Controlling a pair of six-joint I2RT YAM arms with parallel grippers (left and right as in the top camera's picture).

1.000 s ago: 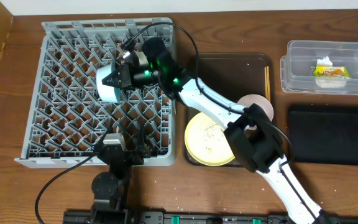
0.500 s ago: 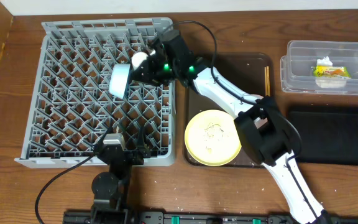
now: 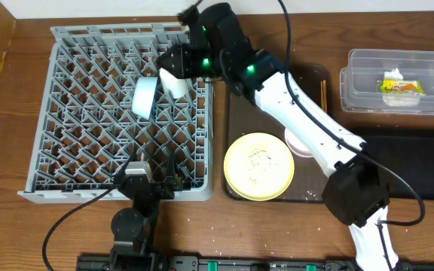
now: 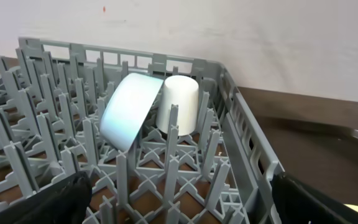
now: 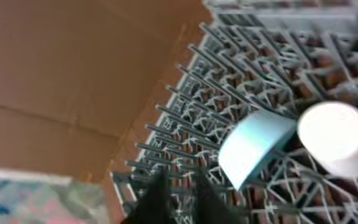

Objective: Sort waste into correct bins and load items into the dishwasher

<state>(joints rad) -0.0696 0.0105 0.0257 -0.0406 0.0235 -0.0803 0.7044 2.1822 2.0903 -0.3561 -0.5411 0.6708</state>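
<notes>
On the brown wooden surface (image 3: pixel 21 226), backed by a white wall (image 4: pixel 229 37), one grey rack (image 3: pixel 81 150) was seen loaded with one light blue bowl (image 3: pixel 143 96) and one white cup (image 3: pixel 175 81) just beside it, the left gripper (image 4: pixel 182 202) was held wide apart, and the right gripper (image 5: pixel 180 190) could not be read as parted or closed.

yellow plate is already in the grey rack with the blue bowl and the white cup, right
Not quite. The yellow plate is not in the grey rack; it lies on the brown tray, as the overhead view shows. The blue bowl and the white cup are indeed in the rack.
</notes>
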